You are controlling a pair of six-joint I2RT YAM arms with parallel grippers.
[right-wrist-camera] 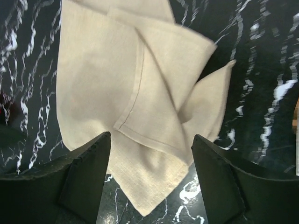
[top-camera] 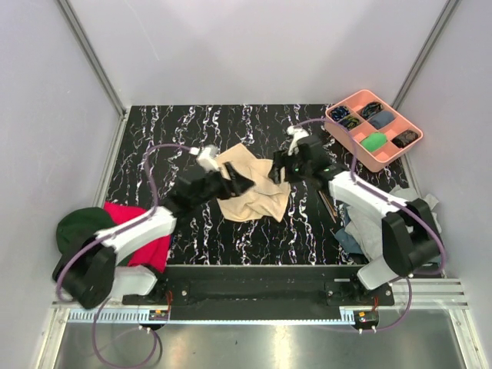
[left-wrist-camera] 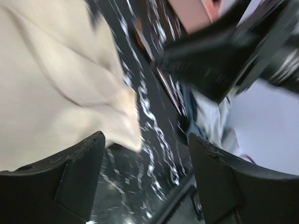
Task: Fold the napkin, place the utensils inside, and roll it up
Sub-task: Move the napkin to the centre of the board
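Fingers point(left-wrist-camera: 77, 175) of the left gripper point(top-camera: 240, 183) stand apart with nothing between them, hanging over the left part of the napkin point(top-camera: 254, 198). Those of the right gripper point(top-camera: 278, 171) are spread too, above the cloth's folded layers, and I see no pinch on them. From my seat the napkin lies crumpled mid-table point(top-camera: 169, 131), between both wrists. I spot the utensils point(top-camera: 327, 204) to its right, just beside the right forearm and near a heap of grey and blue cloths point(top-camera: 355, 231). At the far right corner sits a pink tray point(top-camera: 399, 150); a red cloth point(top-camera: 127, 219) and a dark green one point(top-camera: 81, 223) lie by the left arm.
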